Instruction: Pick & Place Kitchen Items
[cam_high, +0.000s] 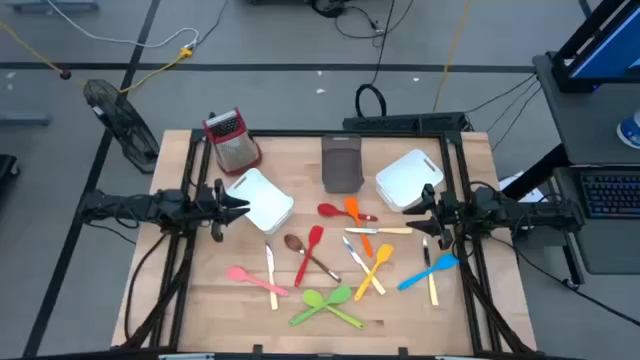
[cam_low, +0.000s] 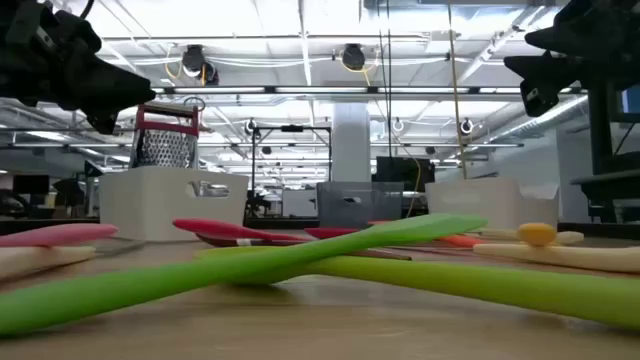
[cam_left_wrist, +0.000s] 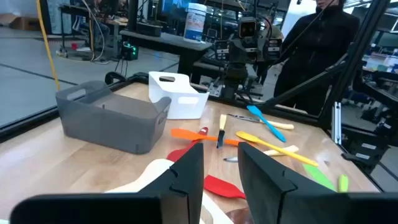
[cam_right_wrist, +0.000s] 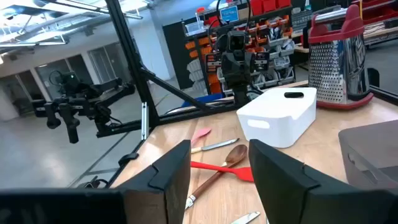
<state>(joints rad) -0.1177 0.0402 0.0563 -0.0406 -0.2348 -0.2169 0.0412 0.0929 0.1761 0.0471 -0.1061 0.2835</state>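
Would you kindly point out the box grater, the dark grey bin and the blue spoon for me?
box grater (cam_high: 234, 141): high view, on its metal face.
dark grey bin (cam_high: 342, 163): high view, on its inside floor.
blue spoon (cam_high: 430, 270): high view, on its handle.

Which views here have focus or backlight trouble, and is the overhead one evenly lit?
Low view: the two crossed green spatulas sit nearest the lens and look soft, and the bright ceiling lights leave both arms as dark shapes. Left wrist view: the left hand is a blurred dark mass, while the grey bin is clear. High view: even light and faint shadows on the table.
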